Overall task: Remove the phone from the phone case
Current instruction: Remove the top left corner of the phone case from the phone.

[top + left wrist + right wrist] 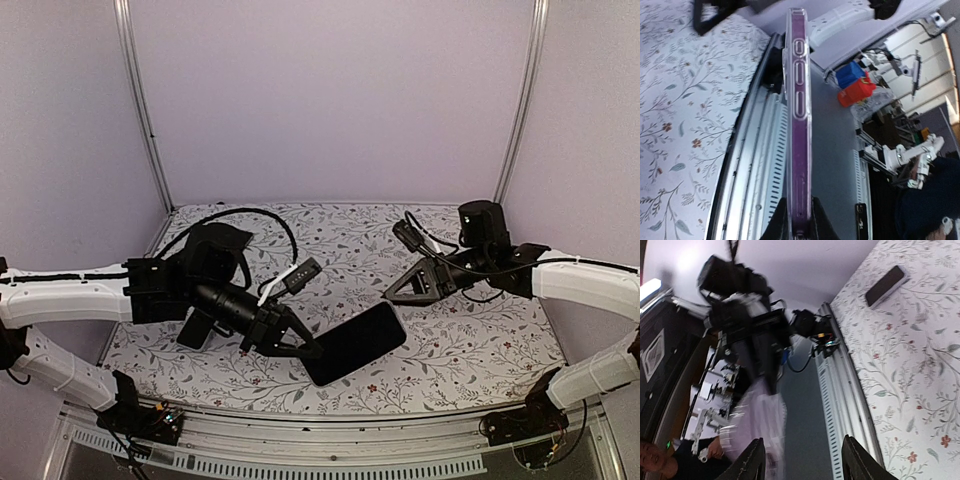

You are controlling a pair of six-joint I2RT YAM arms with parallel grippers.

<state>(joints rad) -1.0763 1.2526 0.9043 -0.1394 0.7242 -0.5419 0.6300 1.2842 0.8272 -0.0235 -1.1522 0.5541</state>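
My left gripper (pixel 303 347) is shut on the near end of a black glossy phone (pixel 353 343) and holds it tilted above the table's front middle. In the left wrist view the gripper (pixel 799 212) pinches it edge-on. The phone's purple side (pixel 800 165) sits inside the clear phone case (pixel 798 55), whose button covers show. My right gripper (pixel 400 290) hovers open and empty to the right of the phone, apart from it. Its fingers (pixel 754 462) stand wide apart in the right wrist view (pixel 805 465).
The table carries a floral cloth (pixel 450 350). A second dark phone-like slab (pixel 885 285) lies flat on the cloth; it seems to show under my left arm (pixel 195 330). A metal rail (pixel 330 425) runs along the front edge. Pale walls enclose the back and sides.
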